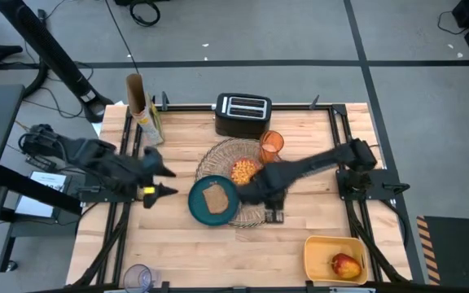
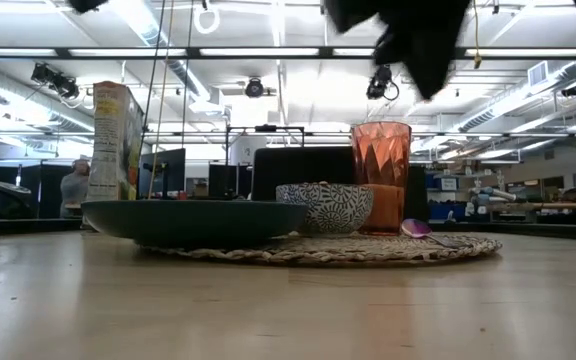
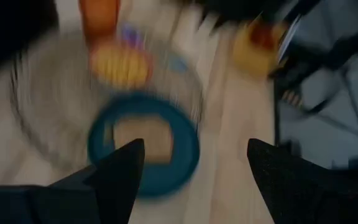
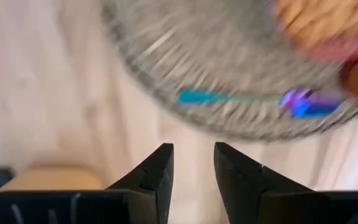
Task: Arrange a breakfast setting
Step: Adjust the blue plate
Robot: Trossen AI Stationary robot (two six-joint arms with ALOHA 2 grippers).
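The large round woven wicker placemat (image 1: 236,181) lay at the middle of the wooden table (image 1: 177,244), just in front of a black toaster (image 1: 242,114). The teal plate (image 1: 213,200) sat on the placemat's left front edge, overhanging it toward the left arm, and carried the brown toast slice (image 1: 215,197). The small patterned bowl (image 1: 245,170), filled with yellow cereal, stood near the placemat's centre, with the translucent orange cup (image 1: 272,144) just behind it on the mat's rear right part. The blue-handled spoon (image 4: 247,98) lay on the placemat's right front rim.

The right gripper (image 1: 273,213) hung above that front rim, just beside the spoon; its fingers (image 4: 156,171) stood slightly apart and held nothing. The left gripper (image 1: 167,180) was off the placemat to its left, facing the plate, jaws spread wide and empty.

The red-yellow apple (image 1: 345,264) rested in a yellow bin (image 1: 320,248), well apart from the placemat toward the table's front right.
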